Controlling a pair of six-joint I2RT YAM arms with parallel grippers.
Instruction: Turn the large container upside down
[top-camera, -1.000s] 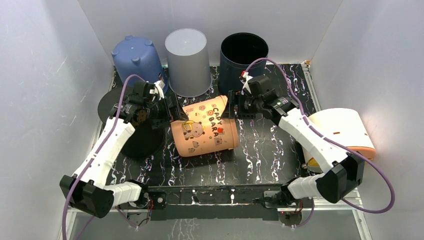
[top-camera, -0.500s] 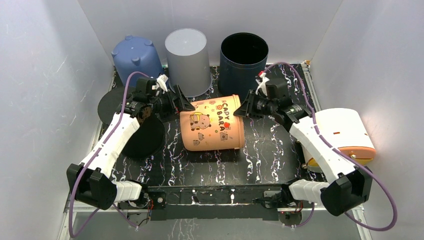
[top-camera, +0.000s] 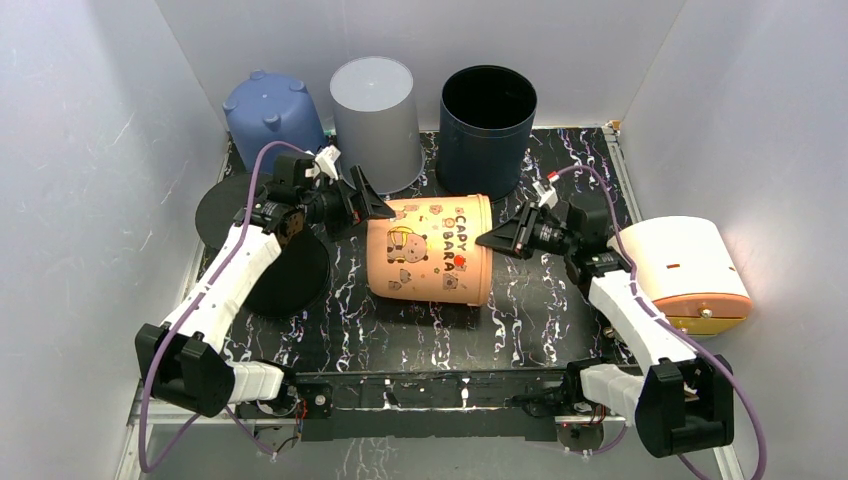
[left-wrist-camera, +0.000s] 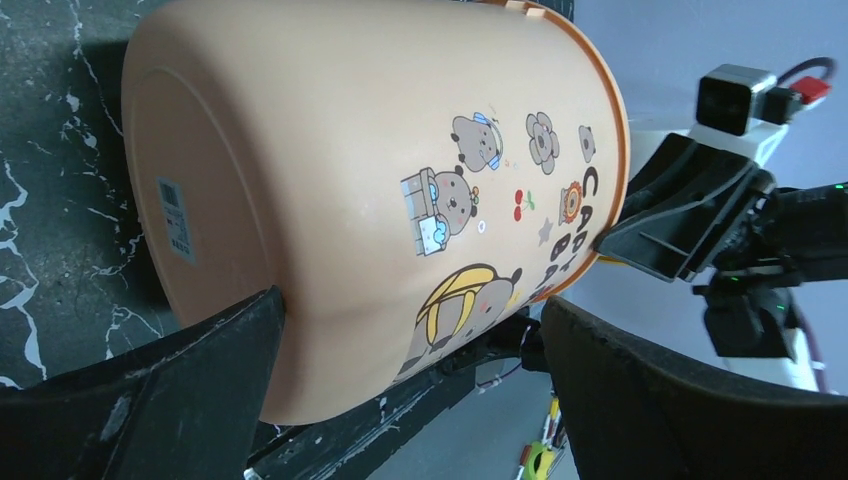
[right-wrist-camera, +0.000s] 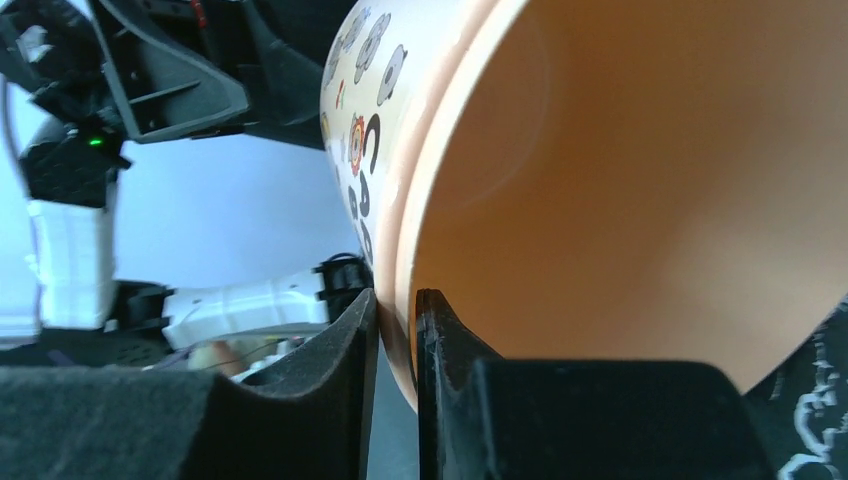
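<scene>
The large container (top-camera: 430, 250) is a peach bin with cartoon prints, lying on its side on the black marbled mat, mouth to the right. My right gripper (top-camera: 487, 240) is shut on its rim: in the right wrist view the gripper (right-wrist-camera: 397, 300) has one finger outside the wall and one inside the container (right-wrist-camera: 650, 180). My left gripper (top-camera: 375, 205) stands wide open at the base end. In the left wrist view the gripper (left-wrist-camera: 410, 305) straddles the container (left-wrist-camera: 380, 150), with one finger against the edge of the base.
At the back stand an upturned blue bin (top-camera: 272, 118), an upturned grey bin (top-camera: 375, 120) and an upright dark bin (top-camera: 487, 115). A black bin lies on its side on the left. A cream bin (top-camera: 685, 265) lies on its side at the right.
My right gripper has shut on the container's rim and drawn back to the right. The container has shifted right and now lies more level. My left gripper has stayed open at its base.
</scene>
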